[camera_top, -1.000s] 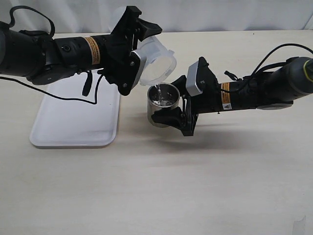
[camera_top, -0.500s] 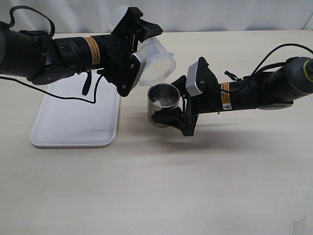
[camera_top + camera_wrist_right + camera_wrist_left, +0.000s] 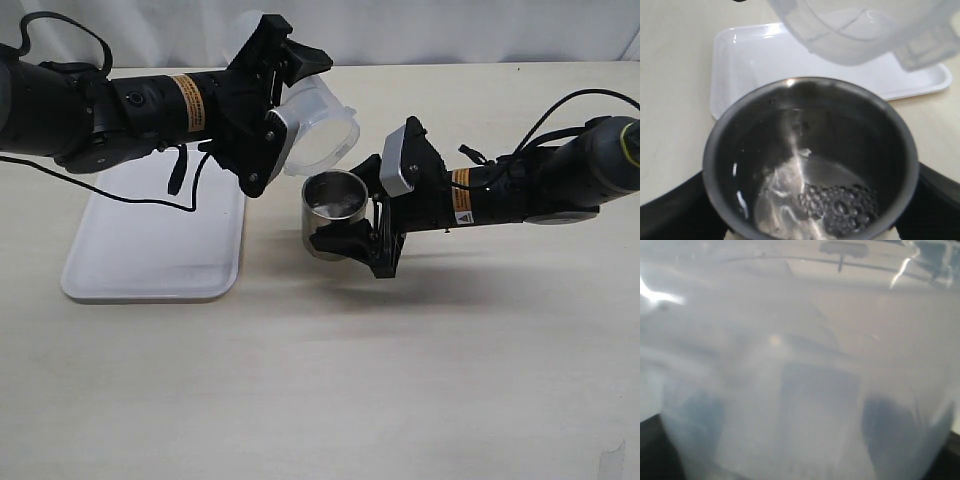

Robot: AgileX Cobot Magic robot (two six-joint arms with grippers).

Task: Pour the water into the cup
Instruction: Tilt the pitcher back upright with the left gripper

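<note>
Clamping a translucent plastic container [image 3: 322,128] from both sides, the left gripper [image 3: 285,115] is holding it in the upper middle of the exterior frame, tipped over with its open mouth facing down and to the right. The container's lower lip is hanging just above and to the upper left of the cup [image 3: 333,205], not touching it. In the left wrist view the cloudy container wall is filling almost the whole frame, so little else is showing there.

The right gripper [image 3: 352,212] is reaching in from the right of the exterior frame and gripping the cup around its steel wall, one finger on each side. It is holding the cup upright at the centre of the frame, clear of the table [image 3: 400,380]. In the right wrist view the water [image 3: 805,200] is lying shallow in the bottom of the cup, shining and carrying a patch of small bubbles. A pale streak is running down the dark inside wall; whether that is a thin stream or a reflection I cannot tell.

A white tray [image 3: 150,250] is lying flat on the table at the left of the exterior frame, under the left arm
</note>
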